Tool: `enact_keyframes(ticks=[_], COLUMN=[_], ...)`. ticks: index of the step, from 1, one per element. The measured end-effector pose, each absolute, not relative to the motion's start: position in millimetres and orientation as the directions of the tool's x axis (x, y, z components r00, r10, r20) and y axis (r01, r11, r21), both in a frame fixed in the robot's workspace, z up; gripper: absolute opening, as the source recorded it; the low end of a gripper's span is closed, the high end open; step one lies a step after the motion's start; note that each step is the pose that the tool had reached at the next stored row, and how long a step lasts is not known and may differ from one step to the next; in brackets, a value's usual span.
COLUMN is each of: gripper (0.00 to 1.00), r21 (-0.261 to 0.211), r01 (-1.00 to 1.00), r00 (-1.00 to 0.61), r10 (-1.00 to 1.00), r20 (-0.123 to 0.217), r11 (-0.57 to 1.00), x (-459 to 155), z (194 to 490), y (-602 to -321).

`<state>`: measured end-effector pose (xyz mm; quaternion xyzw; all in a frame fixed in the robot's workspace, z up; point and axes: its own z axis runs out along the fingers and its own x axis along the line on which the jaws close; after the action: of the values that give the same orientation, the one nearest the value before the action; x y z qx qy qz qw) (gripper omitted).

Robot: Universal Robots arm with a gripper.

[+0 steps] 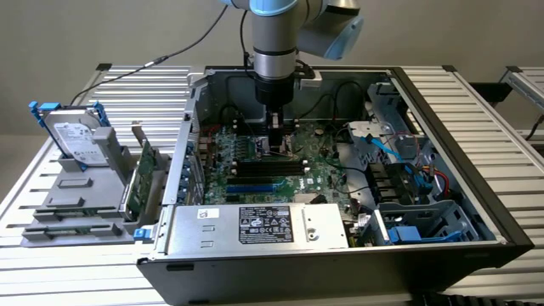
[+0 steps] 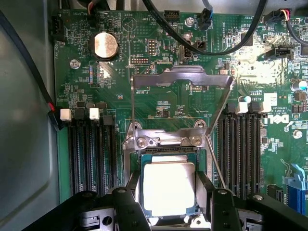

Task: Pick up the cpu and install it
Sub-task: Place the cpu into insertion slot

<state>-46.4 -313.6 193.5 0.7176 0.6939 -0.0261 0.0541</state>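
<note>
Exterior view: reaching straight down with the gripper (image 1: pixel 276 145) into the open computer case (image 1: pixel 442 159), which is lying flat on the slatted worktop (image 1: pixel 493 95). Hanging low over the motherboard (image 1: pixel 255 173), close to its surface. Masking the fingertips and whatever sits between them with the gripper's own dark body, so giving no reading of the grip from here. Leaving the hard drive (image 1: pixel 76 137) well off to one side of the gripper, outside the case and upright in its blue brackets.

Wrist view: pinching the cpu (image 2: pixel 168 188) by two opposite edges, with the black fingers (image 2: pixel 131 202) set against its sides and spread to its width. Holding the silvery plate flat, face toward the camera. Being square, offering no long axis, with its edges running parallel to the fingers. Sitting directly between the fingertips and squarely over the socket (image 2: pixel 168 153), with a thin dark-and-green strip of it peeping past the cpu's far edge and no sideways offset to be seen. Facing the load plate (image 2: pixel 183 79) just beyond the fingertips, tilted up and open on its hinge, the thin lever wire (image 2: pixel 215 161) slanting beside it. Standing between banks of memory slots (image 2: pixel 91 154) on either side of the gripper.

Not being able to tell whether resting in the socket or hanging just above it. Showing the cpu's near edge and parts of the socket's near end between the fingers.
</note>
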Motion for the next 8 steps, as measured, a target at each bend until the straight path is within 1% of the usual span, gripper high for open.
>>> enact_keyframes(ticks=[8], gripper=[0.55], r21=[0.041], r01=[0.999], r00=[0.036], r10=[0.993], r20=[-0.114], r11=[-0.031], x=[-46.4], z=[193.2], y=[-313.6])
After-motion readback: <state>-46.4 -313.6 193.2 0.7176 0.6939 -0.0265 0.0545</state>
